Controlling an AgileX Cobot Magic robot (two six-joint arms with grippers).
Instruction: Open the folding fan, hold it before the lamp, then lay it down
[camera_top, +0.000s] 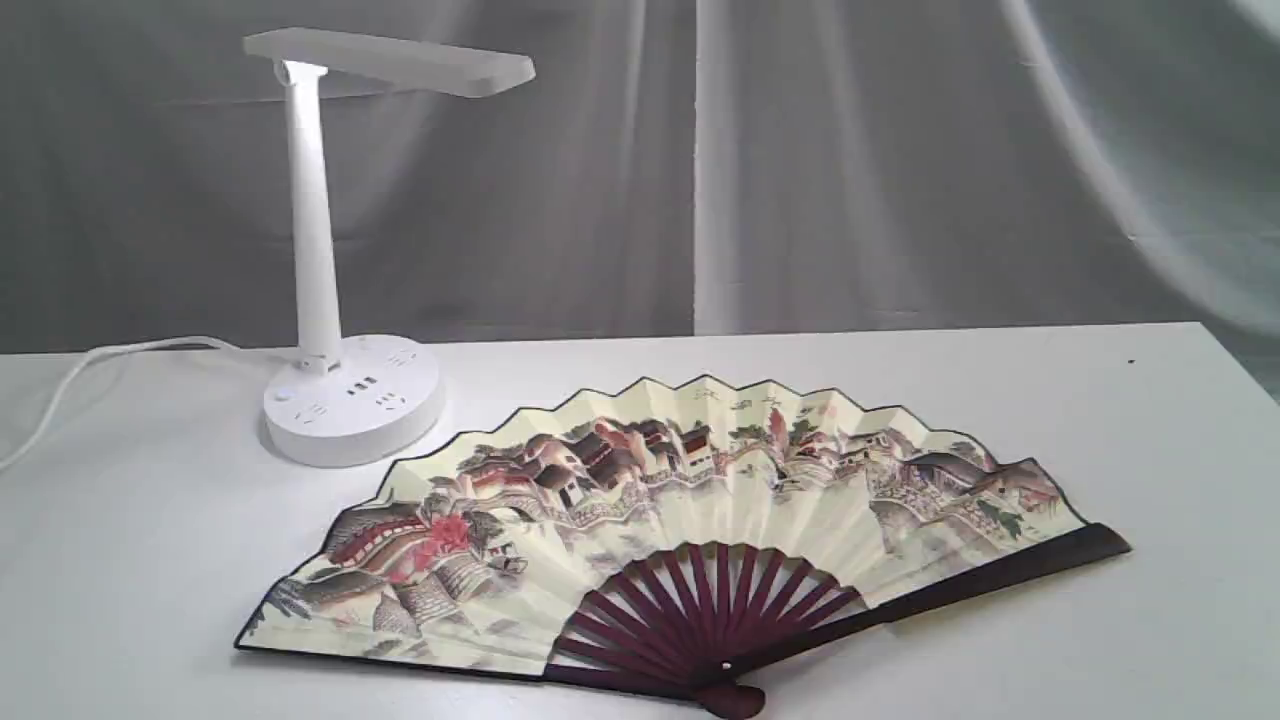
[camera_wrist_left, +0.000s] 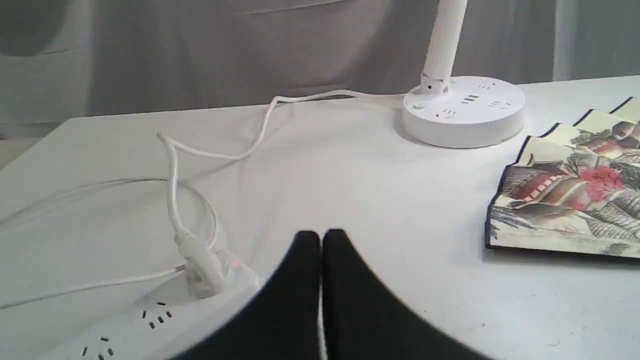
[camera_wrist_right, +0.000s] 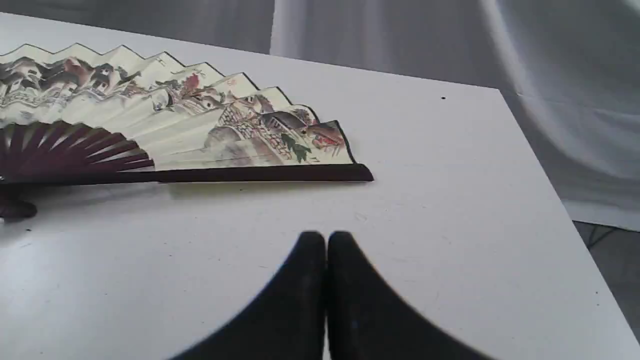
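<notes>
The folding fan (camera_top: 680, 500) is seen fully spread and laid flat on the white table (camera_top: 1150, 420), painted side up, across the lower centre of the ext. view. Its maroon ribs (camera_top: 700, 600) are gathered at the pivot (camera_top: 733, 697) by the bottom edge of the frame. The zigzag, black-edged rim is turned toward the backdrop. One dark guard stick (camera_top: 1000, 575) is stretched out to the lower right.

The lamp (camera_top: 312, 250) is stood upright at upper left of the frame, behind the fan's left end, near it but not touching. Its flat head (camera_top: 400, 60) is extended to the right from the stem top, and sockets are seen on the round base (camera_top: 350, 400). A white cord (camera_top: 110, 352) is run from the base off the left edge. A grey curtain (camera_top: 900, 150) is hung behind the table.

In the left wrist view the left gripper (camera_wrist_left: 321, 240) is seen pinched together, black fingers tip to tip w/ nothing btwn them, over bare tabletop and well apart from the fan. A white power strip (camera_wrist_left: 150, 320) w/ a plug (camera_wrist_left: 200, 270) seated in it is seen just beside the fingers.

In the right wrist view the right gripper (camera_wrist_right: 326, 240) is likewise closed on nothing, fingers touching, near the guard stick but apart from it.
</notes>
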